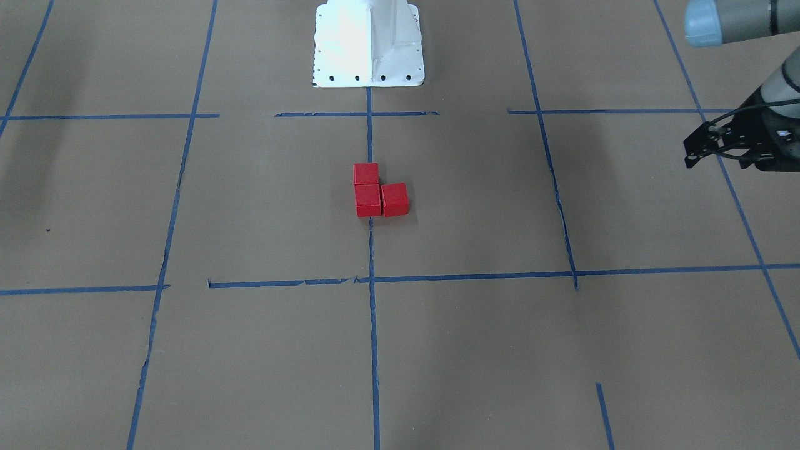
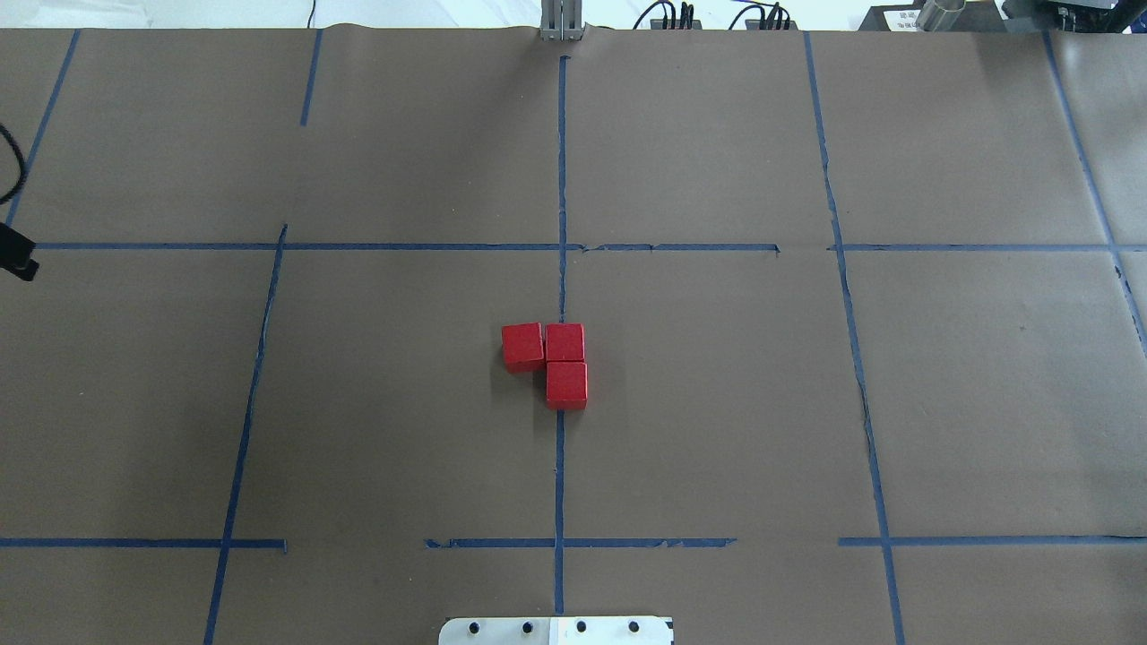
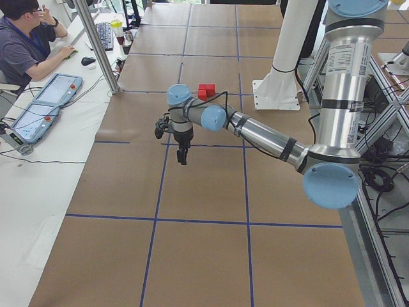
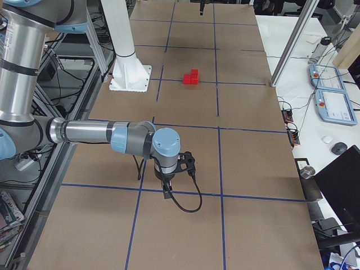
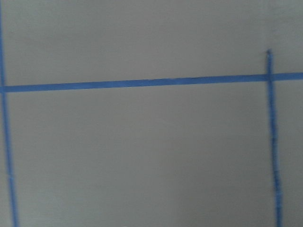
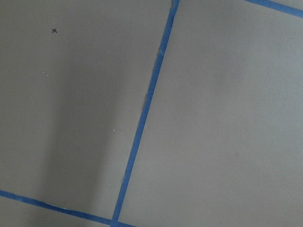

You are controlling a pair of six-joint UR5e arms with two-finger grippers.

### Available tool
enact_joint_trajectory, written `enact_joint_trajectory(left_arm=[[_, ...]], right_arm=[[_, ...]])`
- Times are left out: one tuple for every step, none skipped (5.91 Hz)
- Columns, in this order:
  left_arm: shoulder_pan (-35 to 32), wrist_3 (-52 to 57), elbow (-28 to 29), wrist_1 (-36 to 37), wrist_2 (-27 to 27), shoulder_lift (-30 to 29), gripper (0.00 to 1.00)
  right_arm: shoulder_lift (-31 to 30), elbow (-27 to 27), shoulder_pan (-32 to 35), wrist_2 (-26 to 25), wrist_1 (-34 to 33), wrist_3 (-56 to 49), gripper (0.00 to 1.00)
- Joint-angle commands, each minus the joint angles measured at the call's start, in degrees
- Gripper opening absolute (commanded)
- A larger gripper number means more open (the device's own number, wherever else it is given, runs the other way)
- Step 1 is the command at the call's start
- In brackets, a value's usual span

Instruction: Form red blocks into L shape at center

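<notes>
The left arm (image 3: 332, 128) and the right arm (image 4: 90, 132) each stretch out over the brown paper (image 2: 986, 403). The left gripper (image 3: 183, 160) and the right gripper (image 4: 167, 195) point down above the paper, and I cannot tell whether either one's jaws are spread or pressed together. Between the two sets of jaws and well apart from both, the center (image 2: 699, 403) holds the three red blocks (image 2: 564, 345), touching in an L astride its blue tape line (image 2: 559, 466).
</notes>
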Motion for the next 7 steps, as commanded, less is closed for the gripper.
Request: enact_joint_trajectory(left_arm=[[-12.82, 20.86, 8.49, -0.14, -4.60, 2.79, 1.00], [-16.54, 24.53, 10.46, -0.05, -5.59, 4.01, 1.00], [-17.45, 24.48, 9.78, -0.14, -5.68, 6.63, 1.00], [-17.54, 23.78, 9.60, -0.05, -5.68, 7.53, 1.00], [-17.54, 23.95, 9.60, -0.23, -5.68, 7.54, 1.00], [-17.54, 23.95, 8.99, -0.32, -5.68, 7.45, 1.00], [-17.46, 24.04, 8.98, -0.32, -5.68, 7.19, 1.00]], right_arm=[[0.01, 0.04, 0.02, 0.00, 0.00, -0.02, 1.00], [0.01, 0.13, 0.02, 0.00, 0.00, -0.02, 1.00], [0.01, 0.22, 0.02, 0.00, 0.00, -0.02, 1.00], [0.01, 0.22, 0.02, 0.00, 0.00, -0.02, 1.00], [0.01, 0.22, 0.02, 0.00, 0.00, -0.02, 1.00], [0.01, 0.22, 0.02, 0.00, 0.00, -0.02, 1.00], [0.01, 0.30, 0.02, 0.00, 0.00, 0.06, 1.00]])
